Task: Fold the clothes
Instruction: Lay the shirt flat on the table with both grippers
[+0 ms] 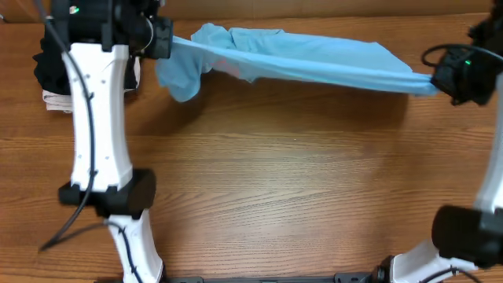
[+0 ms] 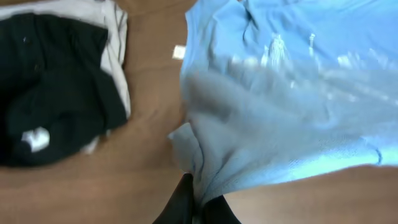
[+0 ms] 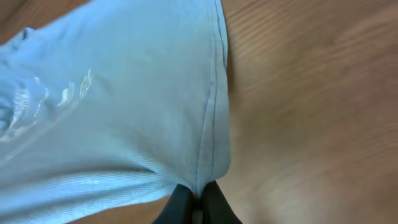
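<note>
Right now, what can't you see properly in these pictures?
- Print on the T-shirt: left wrist view, blurred and creased, so it is unreadable.
- Black garment: overhead view, mostly covered by the left arm.
- Pale garment beneath it: left wrist view, only an edge shows.
- Right gripper: right wrist view, mostly cut off by the bottom edge.

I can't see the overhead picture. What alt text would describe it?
A sky-blue T-shirt is stretched between the robot's left hand and right hand, over the far side of a wooden table. A black garment lies at far left.
</note>
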